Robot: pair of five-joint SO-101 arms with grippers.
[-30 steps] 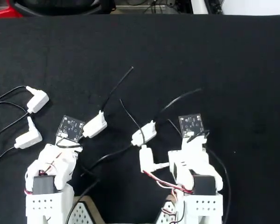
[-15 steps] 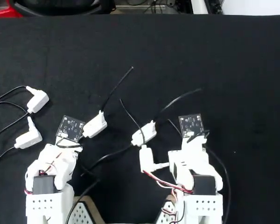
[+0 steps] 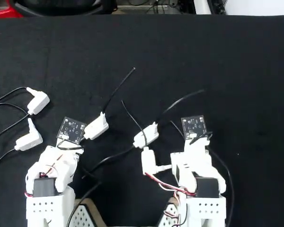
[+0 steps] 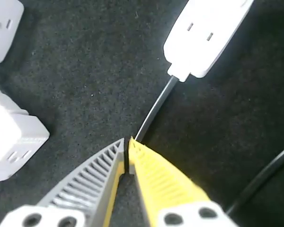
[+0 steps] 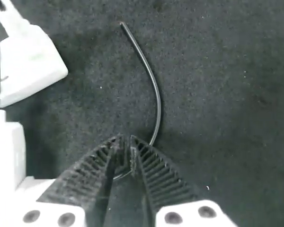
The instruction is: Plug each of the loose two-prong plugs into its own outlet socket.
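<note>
My left hand point(image 4: 128, 144), pinched closed, sits with its tips at a black cord point(image 4: 154, 111) running diagonally to a white outlet socket point(image 4: 206, 30), upper right, lying lengthwise along that line.

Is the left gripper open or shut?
Shut. The left gripper has its grey and yellow sides touching at the tips, with no gap; a black cable reaches them.
</note>
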